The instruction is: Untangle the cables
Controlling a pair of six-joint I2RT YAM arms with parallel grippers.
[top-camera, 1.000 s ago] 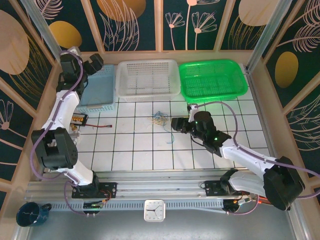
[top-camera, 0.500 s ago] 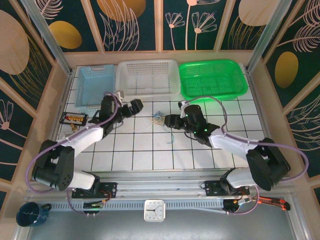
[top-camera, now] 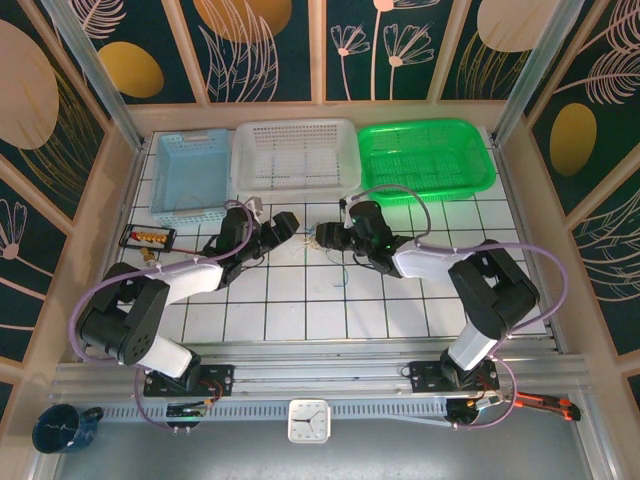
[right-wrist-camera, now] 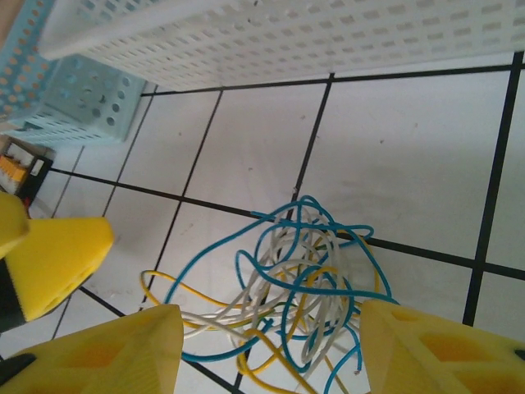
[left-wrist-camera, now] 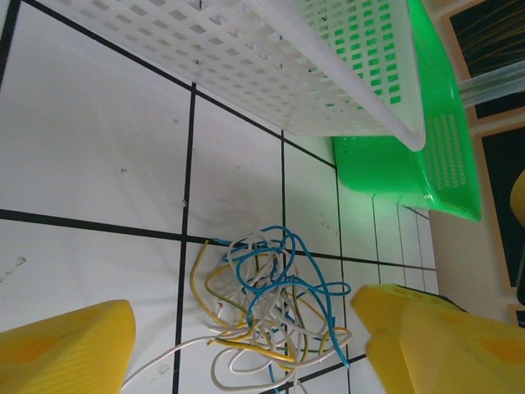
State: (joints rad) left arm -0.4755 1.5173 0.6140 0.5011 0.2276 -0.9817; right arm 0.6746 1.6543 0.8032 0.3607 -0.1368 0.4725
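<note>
Your left gripper (left-wrist-camera: 242, 316) and right gripper (right-wrist-camera: 271, 320) both gape wide, cables (left-wrist-camera: 271, 304) near each one's fingers, ready for opposing pulls

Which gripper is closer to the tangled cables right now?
Right, though only slightly. The right gripper sits at the right edge of the cables, its open fingers straddling them. The left gripper is just left of the bundle, also open toward it, with a small gap.
</note>
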